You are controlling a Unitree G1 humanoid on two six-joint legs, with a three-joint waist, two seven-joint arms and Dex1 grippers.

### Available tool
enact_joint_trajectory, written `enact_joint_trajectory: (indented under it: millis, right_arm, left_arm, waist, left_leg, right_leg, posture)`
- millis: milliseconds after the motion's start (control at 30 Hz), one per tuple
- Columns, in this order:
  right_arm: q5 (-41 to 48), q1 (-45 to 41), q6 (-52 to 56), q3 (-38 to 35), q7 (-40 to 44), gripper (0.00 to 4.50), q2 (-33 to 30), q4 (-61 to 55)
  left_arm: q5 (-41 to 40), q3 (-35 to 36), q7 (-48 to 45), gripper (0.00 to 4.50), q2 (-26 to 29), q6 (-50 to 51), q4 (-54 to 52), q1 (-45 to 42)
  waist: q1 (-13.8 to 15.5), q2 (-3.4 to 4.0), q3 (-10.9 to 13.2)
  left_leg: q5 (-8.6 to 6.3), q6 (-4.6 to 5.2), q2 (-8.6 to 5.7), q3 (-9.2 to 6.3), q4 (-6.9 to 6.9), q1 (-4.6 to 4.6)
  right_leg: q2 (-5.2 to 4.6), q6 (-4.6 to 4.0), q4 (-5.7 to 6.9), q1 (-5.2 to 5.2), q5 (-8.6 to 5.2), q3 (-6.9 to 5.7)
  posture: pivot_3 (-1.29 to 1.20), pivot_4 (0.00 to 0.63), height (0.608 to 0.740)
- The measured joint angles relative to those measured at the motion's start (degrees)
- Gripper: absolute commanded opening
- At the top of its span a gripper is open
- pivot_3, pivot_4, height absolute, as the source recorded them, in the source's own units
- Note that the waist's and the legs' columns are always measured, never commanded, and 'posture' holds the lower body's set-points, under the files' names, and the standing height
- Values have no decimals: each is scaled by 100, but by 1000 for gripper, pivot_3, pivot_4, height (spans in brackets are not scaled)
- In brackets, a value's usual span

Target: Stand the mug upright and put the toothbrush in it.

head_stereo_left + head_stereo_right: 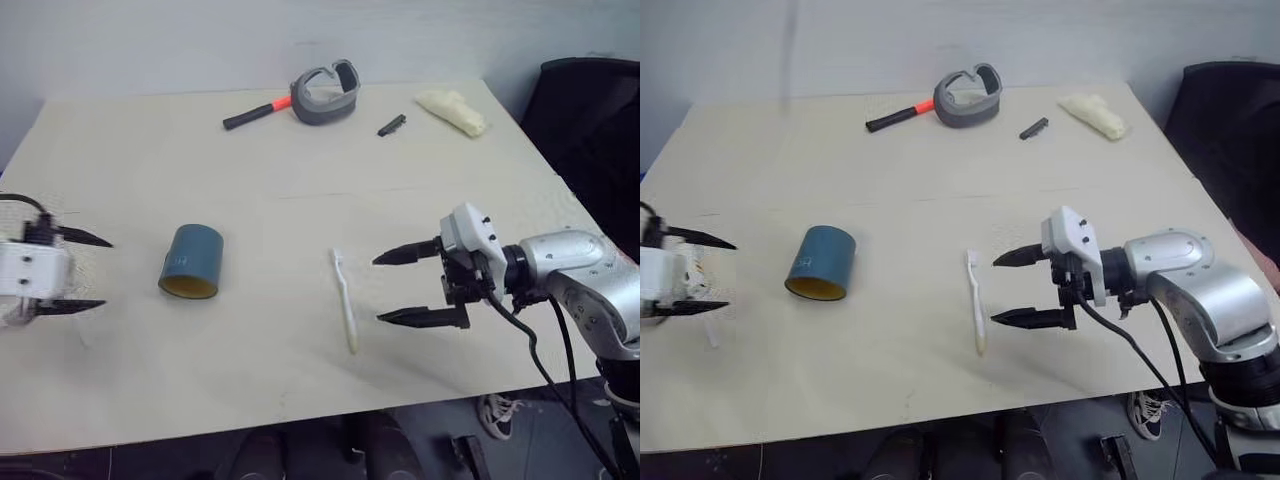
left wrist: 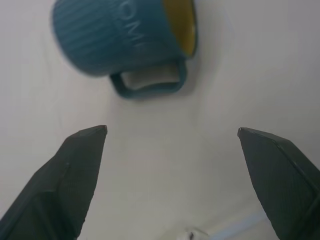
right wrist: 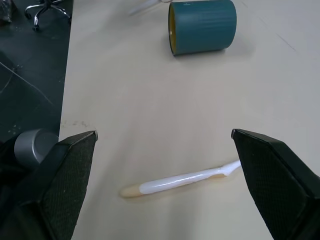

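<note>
The teal mug (image 1: 192,261) lies on its side on the table, left of centre, its yellowish mouth toward the table's front edge; its handle (image 2: 148,83) rests against the tabletop. The white toothbrush (image 1: 345,298) lies flat near the table's middle, pointing front to back. My left gripper (image 1: 75,271) hovers open at the table's left edge, a short way left of the mug, aimed at it. My right gripper (image 1: 400,287) is open just right of the toothbrush, fingers pointing at it, nothing between them.
At the back of the table lie a hammer with an orange and black handle (image 1: 256,113), a grey curved holder (image 1: 326,94), a small black piece (image 1: 391,125) and a pale yellow cloth (image 1: 452,109). A dark chair (image 1: 590,130) stands beyond the right edge.
</note>
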Motion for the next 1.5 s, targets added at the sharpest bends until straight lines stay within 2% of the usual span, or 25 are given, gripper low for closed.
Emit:
enact_joint_trajectory:
  millis: [33, 100, 167, 300, 500, 700, 800, 1000, 1267, 1400, 1500]
  right_arm:
    - [35, 25, 53, -72, -62, 4500, -3, -11]
    - [90, 57, 130, -136, -171, 4500, 8, -58]
    - [174, 311, 229, -286, -336, 4500, -15, -299]
    - [377, 718, 427, -660, -680, 4500, -48, -686]
    - [706, 1292, 704, -1247, -1275, 4500, -71, -1280]
    - [933, 1561, 844, -1524, -1675, 4500, -95, -1579]
    - [1062, 1586, 911, -1574, -1792, 4500, -130, -1630]
    - [1318, 1628, 923, -1706, -1720, 4500, -397, -1744]
    - [1342, 1593, 866, -1675, -1652, 4500, -430, -1708]
    - [1336, 1526, 792, -1589, -1634, 4500, -430, -1621]
    - [1332, 1472, 768, -1457, -1616, 4500, -430, -1568]
  left_arm:
    - [315, -429, -126, 4457, -176, -488, 369, -504]
    - [719, -835, -193, 4457, -400, -1098, 894, -1132]
    - [1332, -1370, -146, 4457, -759, -1837, 1676, -2109]
    - [2119, -2011, 55, 4457, -1120, -2712, 2671, -3053]
    - [2904, -2743, 528, 4457, -1473, -3493, 3491, -3603]
    - [3148, -3003, 911, 4457, -1747, -3728, 3785, -3878]
    - [3227, -3085, 1081, 3903, -1866, -3773, 3819, -3920]
    - [3288, -3262, 1247, 2225, -1914, -3832, 3888, -3931]
    - [3180, -3339, 1319, 29, -1996, -3864, 4004, -3922]
    - [2393, -3083, 818, 29, -2142, -3435, 3991, -3789]
    - [1068, -2490, -183, 29, -2489, -2160, 3520, -3409]
  waist:
    - [3, 0, 0]
    - [12, -2, -1]
    - [50, -4, -2]
    - [53, -4, -2]
    - [19, -6, -3]
    - [34, -6, -4]
    - [72, 4, -9]
    - [150, 8, -12]
    - [161, 8, -12]
    - [148, 8, -12]
    - [146, 8, -12]
  left_leg:
    - [8, -15, 1, 2, 2, 0]
    - [9, -16, 1, 1, 9, -5]
    - [7, -13, 1, -3, 25, -14]
    - [-21, 12, 1, 12, 76, -31]
    - [-42, 52, 1, 25, 83, -34]
    - [-48, 63, -1, 25, 86, -26]
    - [-49, 67, -5, 24, 87, -19]
    - [-48, 69, -8, 24, 89, -13]
    - [-47, 70, -9, 21, 99, -18]
    - [-47, 70, -8, 21, 101, -16]
    - [-45, 70, -7, 17, 113, -23]
  right_leg:
    - [1, -1, 1, -1, 1, 1]
    - [2, 1, -1, -1, 3, -2]
    - [2, 7, -4, 1, 6, -7]
    - [-6, 27, -8, 2, 17, -14]
    - [-13, 41, -33, 7, 33, -14]
    - [-16, 41, -30, 15, 34, -13]
    - [-22, 41, -24, 22, 34, -11]
    - [-24, 40, -14, 22, 34, -8]
    - [-26, 39, -9, 23, 35, -9]
    - [-24, 37, -3, 22, 34, -10]
    - [-23, 36, 0, 20, 34, -12]
  posture:
    - [0, 150, 740]
    - [0, 150, 740]
    - [0, 150, 740]
    - [0, 150, 740]
    - [0, 150, 740]
    - [0, 150, 740]
    - [0, 150, 740]
    - [0, 150, 740]
    - [0, 150, 740]
    - [0, 150, 740]
    - [0, 150, 740]
